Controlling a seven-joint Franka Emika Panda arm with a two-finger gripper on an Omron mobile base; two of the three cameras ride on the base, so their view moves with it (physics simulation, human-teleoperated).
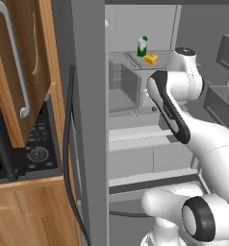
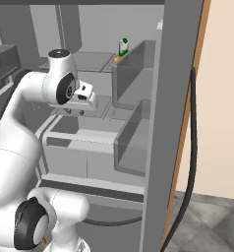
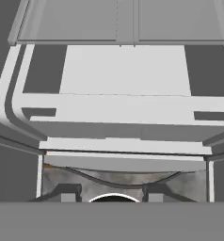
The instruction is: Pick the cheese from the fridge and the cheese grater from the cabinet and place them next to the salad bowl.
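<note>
The fridge (image 1: 89, 120) stands open. On an upper shelf at the back lies the cheese (image 1: 150, 58), a small yellow-orange wedge; from the other side it is a sliver (image 2: 117, 58) behind a door bin. My gripper (image 2: 73, 111) hangs in front of the middle shelves, well below the cheese and nearer to me. In the hand view its fingertips (image 3: 69, 192) stand apart with nothing between them, so the gripper (image 3: 111, 194) is open, looking down at pale shelves and drawers. The brown cabinet (image 1: 20, 67) with its silver bar handle is at the left. The cheese grater and salad bowl are out of view.
A green-and-white bottle (image 1: 142, 46) stands right behind the cheese. Door bins (image 1: 221, 98) jut out on the right. A microwave (image 1: 37, 153) sits under the cabinet. The fridge's dark curved handle (image 2: 190, 147) runs down its outer edge.
</note>
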